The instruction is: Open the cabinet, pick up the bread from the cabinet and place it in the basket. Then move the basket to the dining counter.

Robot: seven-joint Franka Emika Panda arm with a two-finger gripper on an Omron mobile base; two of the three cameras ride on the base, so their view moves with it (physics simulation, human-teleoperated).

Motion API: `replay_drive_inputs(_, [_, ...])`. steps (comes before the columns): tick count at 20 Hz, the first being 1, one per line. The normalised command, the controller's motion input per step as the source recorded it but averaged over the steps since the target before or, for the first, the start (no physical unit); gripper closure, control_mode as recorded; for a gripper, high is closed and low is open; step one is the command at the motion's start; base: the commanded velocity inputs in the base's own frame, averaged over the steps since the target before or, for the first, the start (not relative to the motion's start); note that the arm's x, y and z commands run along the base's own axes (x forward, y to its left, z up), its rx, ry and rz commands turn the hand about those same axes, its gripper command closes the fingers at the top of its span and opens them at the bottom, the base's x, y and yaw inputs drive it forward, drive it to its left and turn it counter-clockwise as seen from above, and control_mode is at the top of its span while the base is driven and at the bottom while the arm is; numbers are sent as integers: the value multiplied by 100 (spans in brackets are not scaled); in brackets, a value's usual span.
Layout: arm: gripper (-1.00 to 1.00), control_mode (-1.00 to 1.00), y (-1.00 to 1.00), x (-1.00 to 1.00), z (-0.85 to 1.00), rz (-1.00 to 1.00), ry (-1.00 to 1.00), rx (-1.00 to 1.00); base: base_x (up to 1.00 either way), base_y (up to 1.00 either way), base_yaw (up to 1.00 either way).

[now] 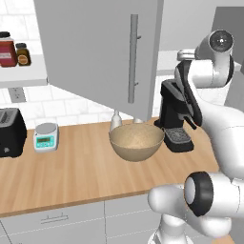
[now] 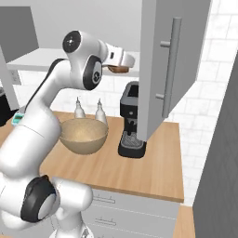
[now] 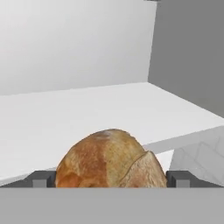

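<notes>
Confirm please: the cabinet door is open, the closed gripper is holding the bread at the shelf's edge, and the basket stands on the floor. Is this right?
Not quite. The basket stands on the wooden worktop beside the coffee machine, as the left base view shows. The rest holds: cabinet door open, closed gripper holding the bread.

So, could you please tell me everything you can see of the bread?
The bread is a small round roll with a golden-brown, mottled crust and a split seam on one side. It is held in the air at the white shelf's front edge. The tool is closed on it, one finger on either side.
</notes>
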Motion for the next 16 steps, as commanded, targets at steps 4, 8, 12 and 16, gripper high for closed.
replay_drive_inputs(4, [100,-100,0,-100,8,0,4,3,0,0,0])
replay_drive_inputs(8, [100,-100,27,-100,-66,1,-1,1,0,0,0])
replay_drive_inputs(12, [100,-100,58,-100,-100,2,-6,2,0,0,0])
replay_drive_inputs(16, [100,-100,65,-9,-84,4,1,21,0,0,0])
